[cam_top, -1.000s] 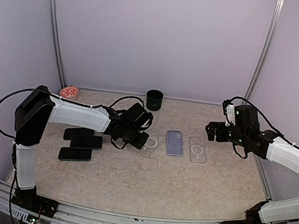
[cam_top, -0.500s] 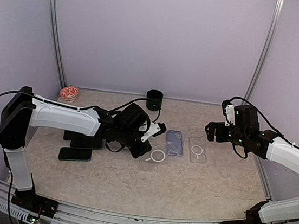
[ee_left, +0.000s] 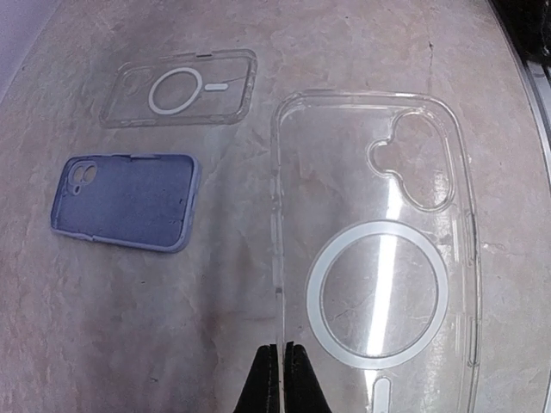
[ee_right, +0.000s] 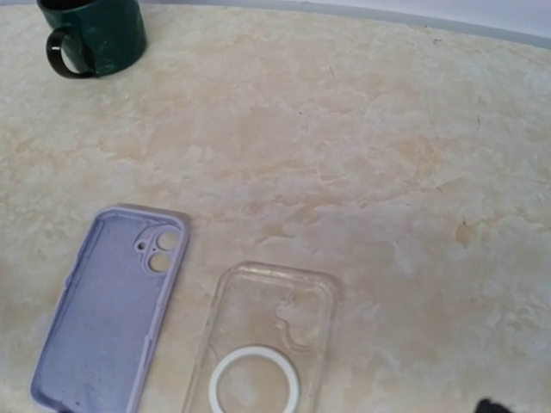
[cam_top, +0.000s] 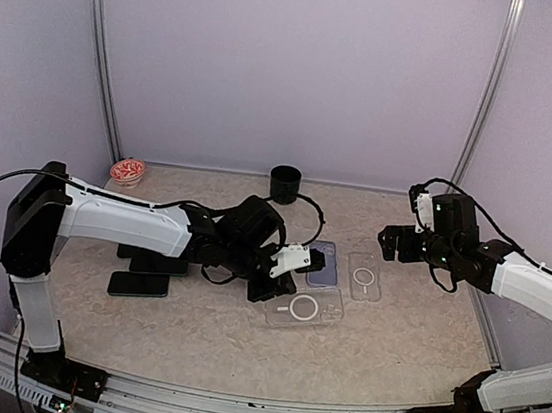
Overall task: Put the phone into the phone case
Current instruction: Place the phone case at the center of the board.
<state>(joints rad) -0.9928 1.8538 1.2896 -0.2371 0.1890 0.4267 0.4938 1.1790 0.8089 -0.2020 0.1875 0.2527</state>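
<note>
While my left jaws pinch shut on the clear case (ee_left: 374, 249) rim, it hangs above the table (cam_top: 389, 351) | right jaws apart, empty | case likely light, flexible, slick: hold by rim | phones (cam_top: 140, 285) lie well left.

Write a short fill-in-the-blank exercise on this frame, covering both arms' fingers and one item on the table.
The left fingers are ___ on the edge of a clear case.
The right fingers stand ___, holding nothing.
The mug by the back wall is dark ___.
Missing words: shut; open; green.
</note>
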